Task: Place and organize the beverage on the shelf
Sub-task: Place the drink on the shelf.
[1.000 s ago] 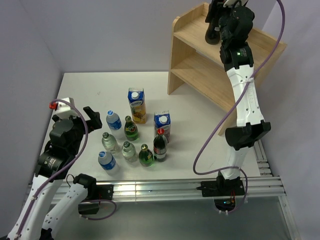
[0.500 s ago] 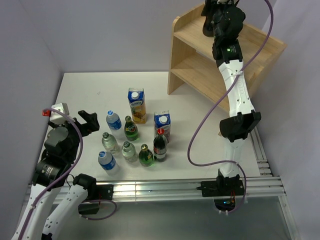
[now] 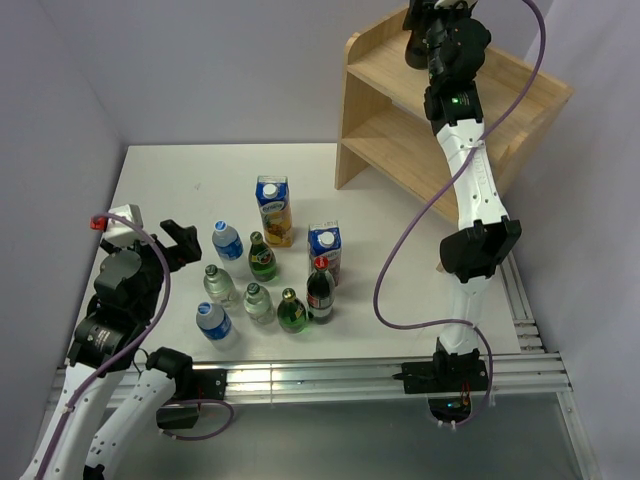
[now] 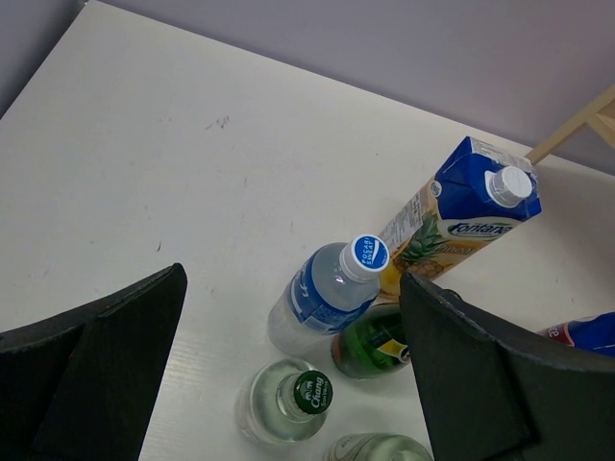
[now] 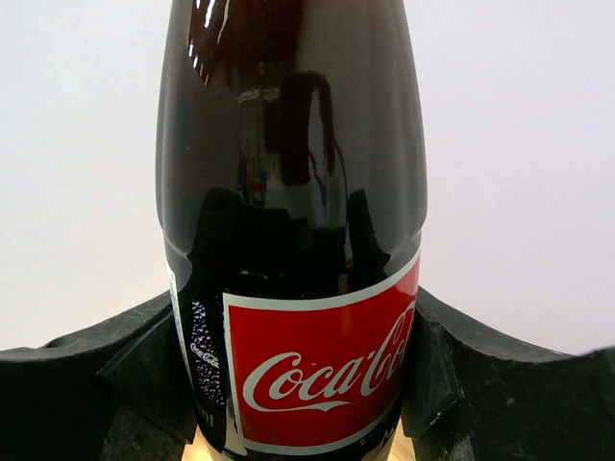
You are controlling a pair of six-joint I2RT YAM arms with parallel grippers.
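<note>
**Wood shelf gets a cola bottle; nine drinks stand on the table**

Dark cola fills the held cola bottle [image 5: 293,221] up to the top edge of the right wrist view, and its red label faces the camera. The right gripper [image 3: 428,45] is clamped on it, one finger [image 5: 106,384] pressed to each side of the label. From above, this bottle is over the far left end of the top board of the shelf [image 3: 400,135]. Whether its base rests on the wood cannot be told.

The other drinks stand upright and capped in a loose cluster on the white table [image 3: 170,180], well apart from the shelf:
- a pineapple juice carton [image 3: 272,208] at the far side, with a blue top and a white cap
- a second carton [image 3: 324,248], with a second cola bottle [image 3: 320,290] touching its near face, red cap on
- two green glass bottles [image 3: 263,258] [image 3: 292,312]
- two blue-capped water bottles [image 3: 228,241] [image 3: 213,322], clear inside
- two green-capped clear bottles [image 3: 216,284] [image 3: 258,302] between them

The left gripper [image 3: 180,240] hovers just left of the cluster with its jaws wide apart and holds nothing. In its wrist view, one blue-capped water bottle lies between the fingers [image 4: 106,355].
</note>
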